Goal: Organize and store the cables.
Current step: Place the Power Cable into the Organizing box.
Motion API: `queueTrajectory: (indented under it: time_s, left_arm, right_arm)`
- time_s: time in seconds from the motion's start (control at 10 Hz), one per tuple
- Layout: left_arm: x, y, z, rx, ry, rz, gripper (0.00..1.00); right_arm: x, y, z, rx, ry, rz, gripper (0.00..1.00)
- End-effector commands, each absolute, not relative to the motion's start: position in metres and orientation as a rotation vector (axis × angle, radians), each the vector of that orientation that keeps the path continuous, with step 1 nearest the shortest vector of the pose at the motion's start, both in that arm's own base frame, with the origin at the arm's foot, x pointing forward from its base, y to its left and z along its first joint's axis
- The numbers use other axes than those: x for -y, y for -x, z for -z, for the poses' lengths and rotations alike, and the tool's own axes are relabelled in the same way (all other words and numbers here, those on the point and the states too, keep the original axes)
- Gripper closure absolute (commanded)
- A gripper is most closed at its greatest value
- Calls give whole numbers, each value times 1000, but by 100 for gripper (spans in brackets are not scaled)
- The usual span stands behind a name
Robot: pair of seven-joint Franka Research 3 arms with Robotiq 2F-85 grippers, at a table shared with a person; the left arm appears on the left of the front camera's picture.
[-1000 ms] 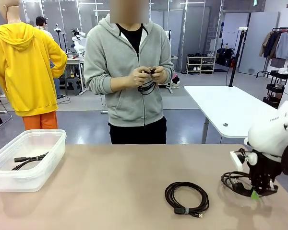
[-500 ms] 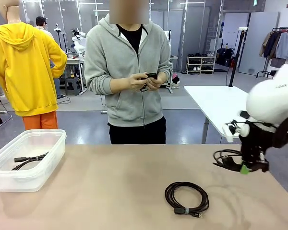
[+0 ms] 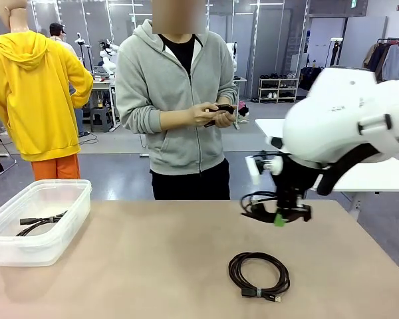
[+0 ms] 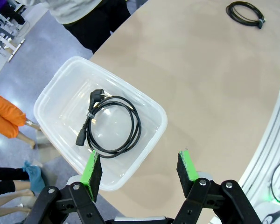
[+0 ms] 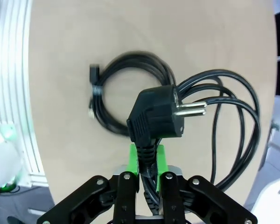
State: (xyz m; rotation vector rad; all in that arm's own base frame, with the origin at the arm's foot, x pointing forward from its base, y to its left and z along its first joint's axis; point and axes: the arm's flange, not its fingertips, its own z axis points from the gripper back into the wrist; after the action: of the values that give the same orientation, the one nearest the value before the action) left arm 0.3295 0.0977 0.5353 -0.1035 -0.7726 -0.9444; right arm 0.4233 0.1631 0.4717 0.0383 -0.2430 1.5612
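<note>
Lifted off the table (image 3: 153, 266) and swung inward, the right gripper (image 3: 282, 216) pinches a power cord (image 5: 154, 119) behind its plug, with loops dangling that might snag the coiled cable (image 3: 259, 273) beneath, while the left gripper (image 4: 140, 170) gapes wide over the tub (image 4: 163, 119) holding another cable (image 4: 113, 126).

Right arm (image 3: 339, 119) is blurred at centre right of the front view, the held cable (image 3: 256, 203) under it smeared. Right wrist view: the plug (image 5: 156, 116) covers part of the coiled cable (image 5: 100, 100) on the desk (image 5: 130, 28), and the held cable vanishes between the fingers (image 5: 127, 189). Dark thing (image 3: 221, 109) in the person's hands (image 3: 203, 117): too small to tell.
</note>
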Motion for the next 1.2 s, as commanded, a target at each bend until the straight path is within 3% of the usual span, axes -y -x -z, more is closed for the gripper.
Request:
queueTrajectory:
  time_s: [0.0, 0.8, 1.1]
  left_arm:
    - [-95, -330, -536, 762, 92, 923, 18]
    - [-95, -330, -536, 762, 92, 923, 18]
    - [-95, -330, -536, 762, 92, 923, 18]
  right_arm:
    - [-205, -440, -461, 263, -56, -1553, 100]
    - [-349, -414, -353, 286, -179, -1592, 100]
    - [-364, -404, -315, 181, -218, -1598, 100]
